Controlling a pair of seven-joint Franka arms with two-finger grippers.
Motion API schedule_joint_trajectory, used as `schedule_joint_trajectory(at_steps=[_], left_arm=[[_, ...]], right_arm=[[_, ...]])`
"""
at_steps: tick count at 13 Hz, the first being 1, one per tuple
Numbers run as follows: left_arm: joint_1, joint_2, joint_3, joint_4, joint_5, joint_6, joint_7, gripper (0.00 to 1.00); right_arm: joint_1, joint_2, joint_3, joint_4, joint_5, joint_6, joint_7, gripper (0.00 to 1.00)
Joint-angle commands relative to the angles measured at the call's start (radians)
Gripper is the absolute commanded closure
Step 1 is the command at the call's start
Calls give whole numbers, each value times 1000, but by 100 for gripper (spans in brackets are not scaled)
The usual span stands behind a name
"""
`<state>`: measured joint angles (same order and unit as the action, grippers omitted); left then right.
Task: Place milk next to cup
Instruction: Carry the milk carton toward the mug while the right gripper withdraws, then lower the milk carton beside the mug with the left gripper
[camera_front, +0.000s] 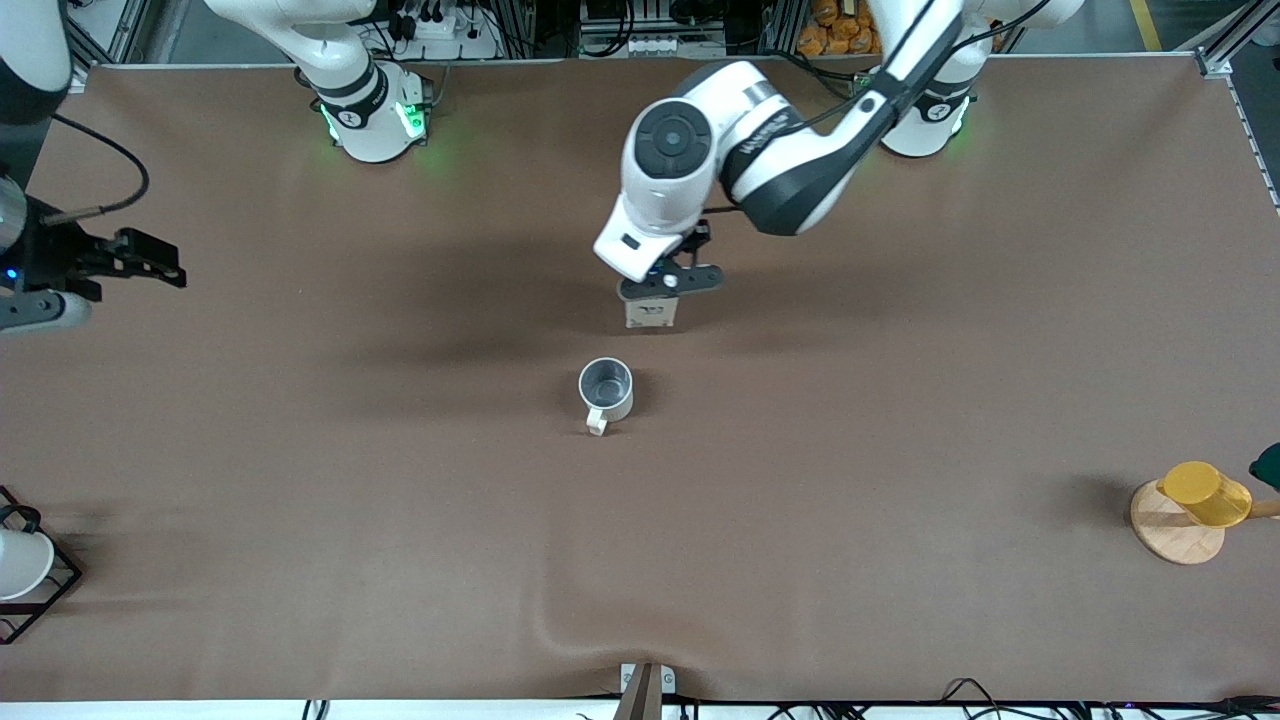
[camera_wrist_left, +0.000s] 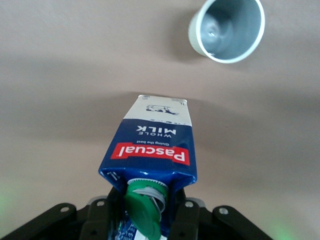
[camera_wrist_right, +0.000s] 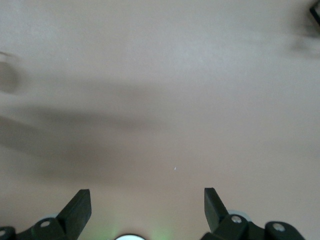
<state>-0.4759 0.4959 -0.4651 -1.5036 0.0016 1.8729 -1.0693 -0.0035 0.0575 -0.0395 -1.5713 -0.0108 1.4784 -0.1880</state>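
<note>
**Blue-topped milk carton gripped near the off-white mug**

Brown cloth covers the table from end to end. Near its middle, the left gripper is clamped on the top of the milk, a small gable-top carton with a dark blue upper part and white lower sides. The left wrist view shows the carton from above: its green round cap sits between the dark fingers, which press on either side of the gable, and the print reads "Pascual" and "WHOLE MILK". Whether the carton's base touches the cloth cannot be told.

The cup, a small off-white mug with a grey inside, stands upright on the cloth, nearer to the front camera than the carton and close to it, with a gap of bare cloth between them. Its one small handle points toward the front camera. In the left wrist view the mug shows its open grey mouth.

The right gripper waits over the right arm's end of the table, its fingers spread wide apart with nothing between them.

A yellow cup hangs on a wooden stand with a round base at the left arm's end. A white cup in a black wire rack sits at the right arm's end.
</note>
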Motion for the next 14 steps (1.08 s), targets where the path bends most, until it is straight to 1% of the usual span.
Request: schedule_joint_trajectory(at_steps=[1, 3, 6, 8, 9, 14], left_arm=[[-78, 61, 31, 100, 38, -5, -67, 65], [-107, 73, 52, 115, 41, 29, -60, 65], [-110, 88, 56, 123, 64, 84, -52, 65], [-106, 98, 57, 128, 83, 94, -32, 64], [-112, 102, 75, 129, 84, 94, -14, 64], [-124, 139, 105, 149, 84, 103, 20, 64]], right_arm=[[-16, -30, 20, -21, -1, -35, 108, 0], [-16, -30, 18, -16, 6, -41, 117, 0], [-26, -28, 18, 8, 23, -49, 125, 0], [-24, -24, 21, 42, 26, -46, 168, 0], [-24, -25, 20, 37, 46, -35, 153, 0], [-32, -18, 20, 37, 51, 0, 136, 0]])
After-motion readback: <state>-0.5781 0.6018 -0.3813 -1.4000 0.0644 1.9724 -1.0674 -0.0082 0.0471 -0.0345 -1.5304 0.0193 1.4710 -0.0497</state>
